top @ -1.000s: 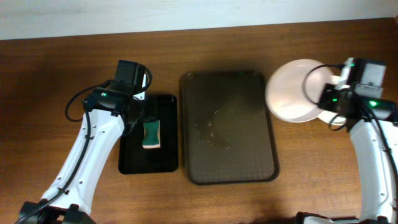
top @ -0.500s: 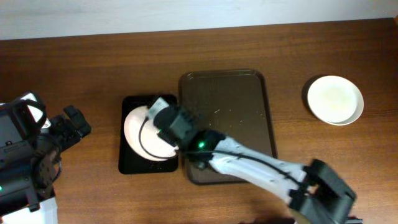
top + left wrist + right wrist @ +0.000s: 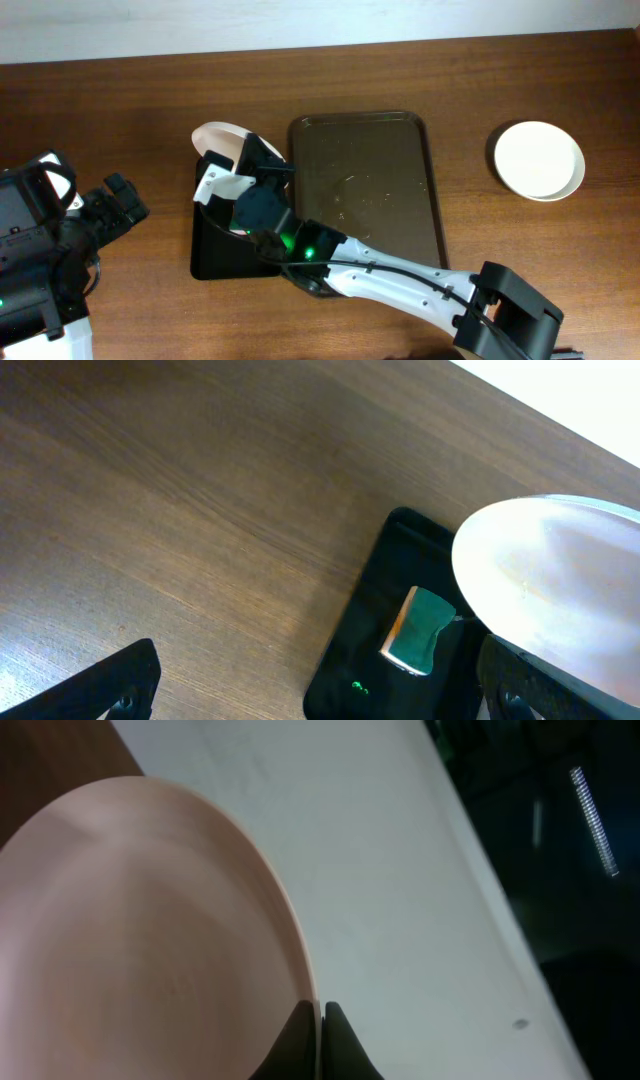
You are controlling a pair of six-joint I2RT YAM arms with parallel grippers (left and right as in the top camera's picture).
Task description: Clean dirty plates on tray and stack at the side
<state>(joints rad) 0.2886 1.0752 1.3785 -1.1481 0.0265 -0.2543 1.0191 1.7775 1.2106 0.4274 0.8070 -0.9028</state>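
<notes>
My right gripper (image 3: pixel 238 152) is shut on the rim of a white plate (image 3: pixel 218 138) and holds it tilted on edge over the back of the small black tray (image 3: pixel 212 258). The right wrist view shows the jaws (image 3: pixel 318 1018) pinching that plate's edge (image 3: pixel 150 940). The plate also shows in the left wrist view (image 3: pixel 560 575). Another white plate (image 3: pixel 539 160) lies on the table at the right. The dark brown tray (image 3: pixel 365 200) in the middle holds no plate, only wet marks. My left gripper (image 3: pixel 122 200) is open and empty, left of the black tray (image 3: pixel 370 670).
A green sponge (image 3: pixel 420 628) lies in the black tray, under the held plate. My right arm (image 3: pixel 380 280) stretches across the front of the brown tray. The table's back edge meets a white wall.
The plate over the black tray has gone from lying flat to tilted up on edge, shifted toward the back. Earlier, my right arm crossed over and my left arm drew back left.
</notes>
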